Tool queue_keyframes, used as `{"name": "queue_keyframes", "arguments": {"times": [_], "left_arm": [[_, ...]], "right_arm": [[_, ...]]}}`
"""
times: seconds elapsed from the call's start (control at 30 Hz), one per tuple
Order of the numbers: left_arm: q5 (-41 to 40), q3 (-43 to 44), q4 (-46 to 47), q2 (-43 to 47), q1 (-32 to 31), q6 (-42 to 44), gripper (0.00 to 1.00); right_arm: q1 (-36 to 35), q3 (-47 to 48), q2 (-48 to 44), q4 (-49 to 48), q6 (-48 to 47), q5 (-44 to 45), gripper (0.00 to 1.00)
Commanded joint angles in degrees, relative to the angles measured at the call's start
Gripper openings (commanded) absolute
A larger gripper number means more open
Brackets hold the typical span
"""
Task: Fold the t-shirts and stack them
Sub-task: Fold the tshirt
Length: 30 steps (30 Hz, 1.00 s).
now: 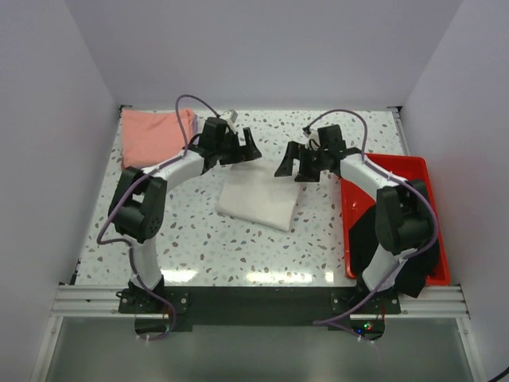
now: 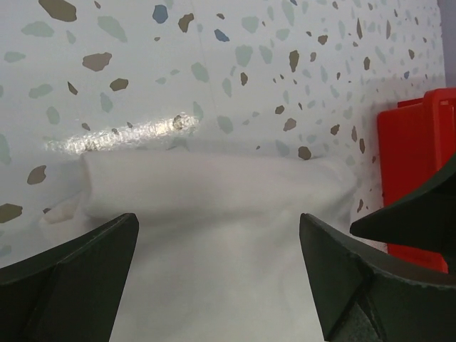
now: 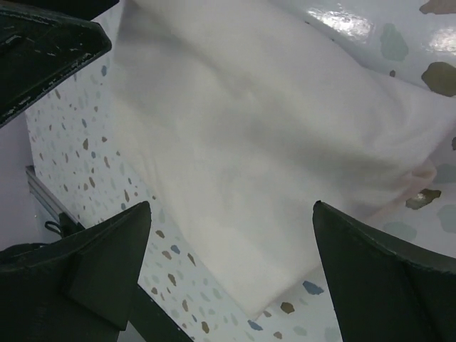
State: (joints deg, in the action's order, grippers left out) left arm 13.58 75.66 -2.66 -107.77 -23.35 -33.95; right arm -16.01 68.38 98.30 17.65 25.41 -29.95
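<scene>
The cream-white t-shirt (image 1: 258,199) lies folded mid-bench, two grippers over it.
The left gripper (image 1: 241,149) and right gripper (image 1: 296,165) sit at its far edge, each with fingers spread apart and clamping nothing (the wrist views show white cloth between them). The salmon-pink t-shirt (image 1: 155,137) lies in the far left corner; the red tray (image 1: 407,169) lines the right edge.

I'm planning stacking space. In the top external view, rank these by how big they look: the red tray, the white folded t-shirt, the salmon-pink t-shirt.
Largest: the red tray, though the right arm covers part of it.
Then the salmon-pink t-shirt and the white folded t-shirt, which look too alike to rank.
</scene>
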Motion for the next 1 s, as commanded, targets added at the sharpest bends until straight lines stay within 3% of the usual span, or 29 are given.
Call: {"name": "queue_keyframes", "arguments": {"times": [0.0,0.37,0.7,0.97], "left_arm": [[1.9,3.7,5.4,-3.7,0.2,1.0,1.0],[2.9,7.8,7.2,-14.6,0.3,1.9,1.0],[-6.0,-1.7,2.8,-6.9,0.6,2.0,1.0],[-7.8,1.9,-2.7,3.3,0.5,8.1,1.0]], "right_arm": [[0.3,4.6,5.0,-3.2,-0.9,1.8,0.99],[0.5,11.3,16.3,1.7,-6.0,7.7,0.99],[0.4,12.5,20.4,2.2,-9.9,8.0,0.99],[0.1,19.5,9.3,11.1,-18.9,7.6,0.99]]}}
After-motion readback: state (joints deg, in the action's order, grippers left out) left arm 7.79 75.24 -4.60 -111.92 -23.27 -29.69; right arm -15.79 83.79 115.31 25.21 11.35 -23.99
